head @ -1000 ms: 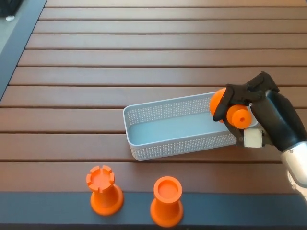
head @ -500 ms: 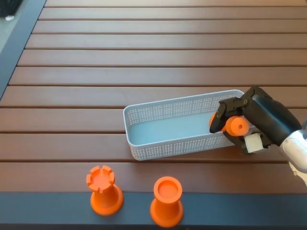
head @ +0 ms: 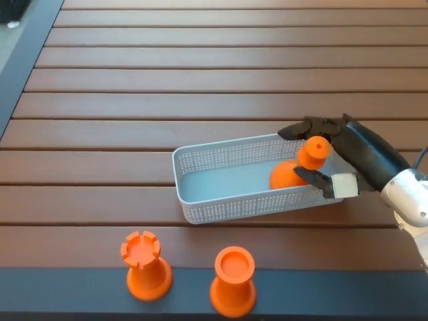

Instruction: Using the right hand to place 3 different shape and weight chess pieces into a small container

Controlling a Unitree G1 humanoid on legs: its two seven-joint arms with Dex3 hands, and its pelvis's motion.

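A: We see a perforated pale basket on slatted brown wood; a smooth orange pawn lies inside its right end.

B: Our right hand, clamped on it before, now has fingers spread. The notched rook and round-topped piece stand in front.

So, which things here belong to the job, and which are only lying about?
Job: right hand, open over the basket; orange piece in the basket; castle-topped piece; round-topped piece.
Lying about: dark object at the top left corner.
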